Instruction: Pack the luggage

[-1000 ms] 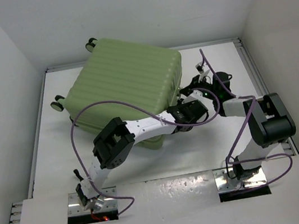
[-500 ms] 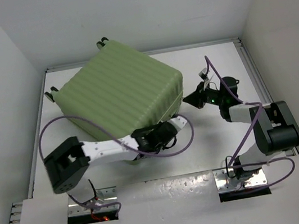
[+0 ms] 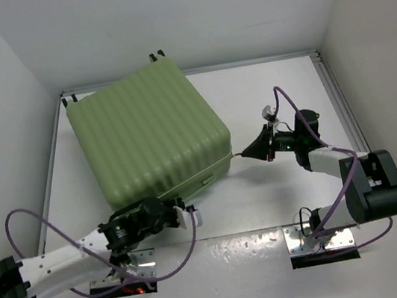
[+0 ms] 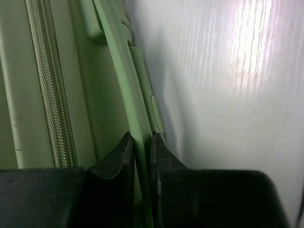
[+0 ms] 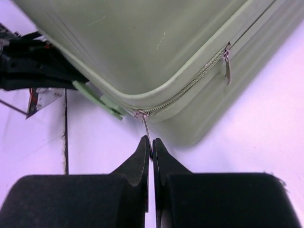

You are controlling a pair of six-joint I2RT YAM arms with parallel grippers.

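Observation:
The luggage (image 3: 148, 138) is a large light-green ribbed suitcase lying flat and closed at the back left of the table. My left gripper (image 3: 180, 211) is at its near edge, shut on a thin green handle strip (image 4: 124, 85) beside the zipper (image 4: 50, 95); the jaws show in the left wrist view (image 4: 140, 136). My right gripper (image 3: 245, 154) is at the suitcase's right corner. In the right wrist view it (image 5: 151, 141) is shut on the metal zipper pull (image 5: 145, 122) at the rounded corner of the luggage (image 5: 142, 42). A second zipper pull (image 5: 228, 66) hangs free further along.
Small black wheels (image 3: 155, 54) point at the back wall, and others (image 3: 68, 100) sit at the back left corner. White walls close in the table on three sides. Purple cables (image 3: 40, 219) loop from both arms. The left arm's black links (image 5: 33, 61) show beyond the suitcase corner.
The luggage has turned. My left arm has swung down to the near left, still at the suitcase's near edge. My right gripper has stayed shut on the corner zipper pull.

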